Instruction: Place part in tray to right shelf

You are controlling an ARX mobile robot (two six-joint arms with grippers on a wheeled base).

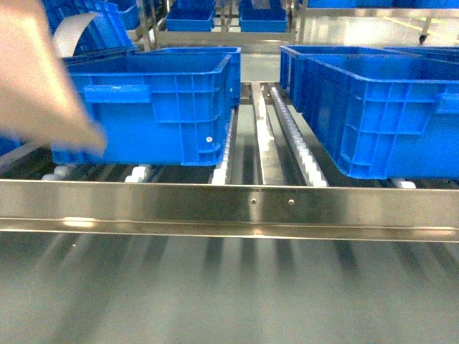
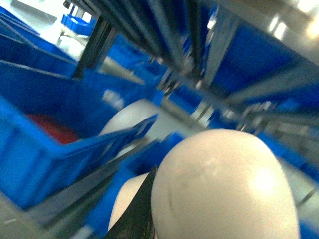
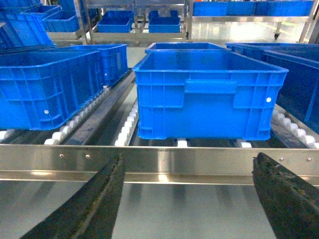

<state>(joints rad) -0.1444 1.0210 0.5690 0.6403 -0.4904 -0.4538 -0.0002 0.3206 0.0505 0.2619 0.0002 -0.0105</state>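
The right gripper (image 3: pixel 187 199) is standing with its two dark fingers (image 3: pixel 94 204) spread wide apart and nothing between them, facing the shiny stainless-steel right shelf (image 3: pixel 199 167) across its flat front rail. Just behind that rail, a large blue ribbed plastic crate (image 3: pixel 207 94) is sitting on the lanes of small white rollers (image 3: pixel 127 127), and a second blue crate (image 3: pixel 47 87) is resting on the lane to its left, with further blue crates on racks in the background. In the left wrist view, the pale beige-pink plastic part (image 2: pixel 224 186) is filling the lower part of the picture right at the camera, a dark finger (image 2: pixel 137 214) is lying against its rounded surface, and blurred blue crates and steel rails are surrounding it; whether the left gripper is clamping the part or merely touching it cannot be told from this blurred view. In the head view, the part (image 1: pixel 39 79) is appearing as a blurred pale shape at the upper left, in front of the left-hand blue crate (image 1: pixel 161 107) and above the steel rail (image 1: pixel 229 204).
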